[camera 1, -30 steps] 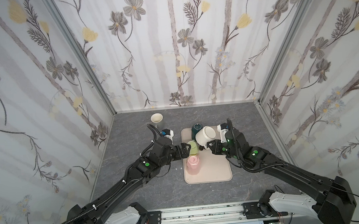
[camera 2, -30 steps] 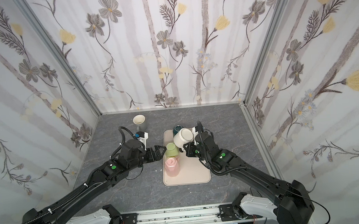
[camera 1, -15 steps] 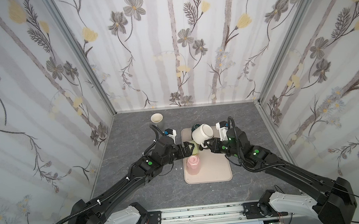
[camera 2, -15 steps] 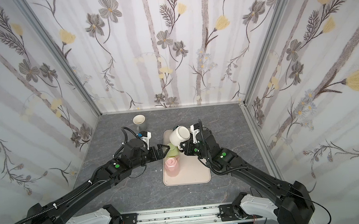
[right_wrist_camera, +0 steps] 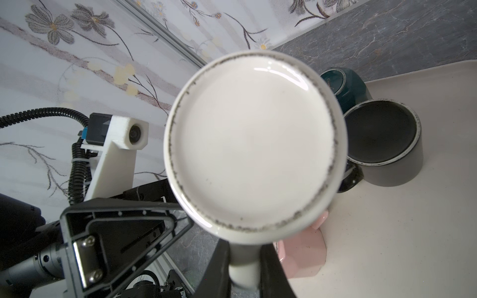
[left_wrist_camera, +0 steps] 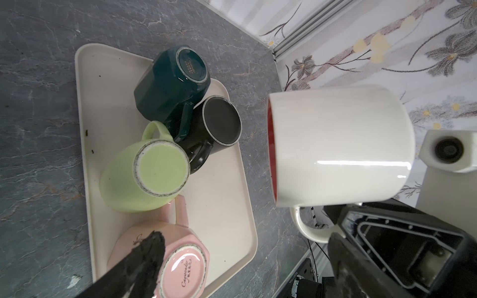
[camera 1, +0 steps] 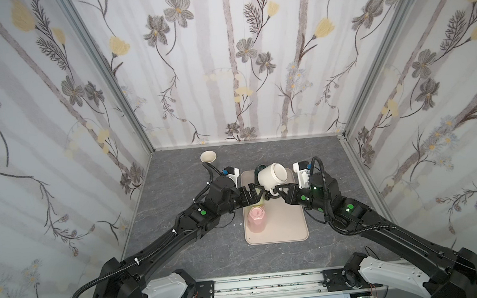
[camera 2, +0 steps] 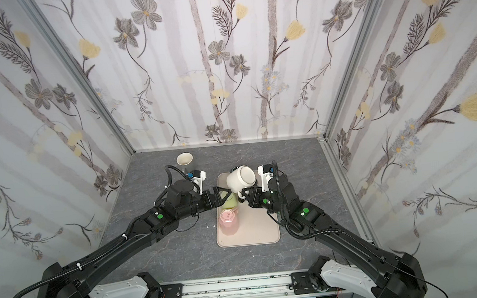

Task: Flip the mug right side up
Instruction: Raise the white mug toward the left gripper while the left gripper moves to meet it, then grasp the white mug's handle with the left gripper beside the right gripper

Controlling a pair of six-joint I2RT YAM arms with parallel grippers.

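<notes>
Right hand (camera 1: pixel 274 189) clamps white mug (camera 1: pixel 272 175) handle over tray (camera 1: pixel 285 225) (grey tabletop (camera 1: pixel 329 153)); left hand (camera 1: pixel 258 194) wide.

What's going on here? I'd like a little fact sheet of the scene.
held: white mug, tipped on its side above the tray
grip: right gripper shut on its handle
free: left gripper open, beside that mug
on tray: green mug, pink mug, teal mug, black mug, all upside down
off tray: cup, upright, back left
</notes>
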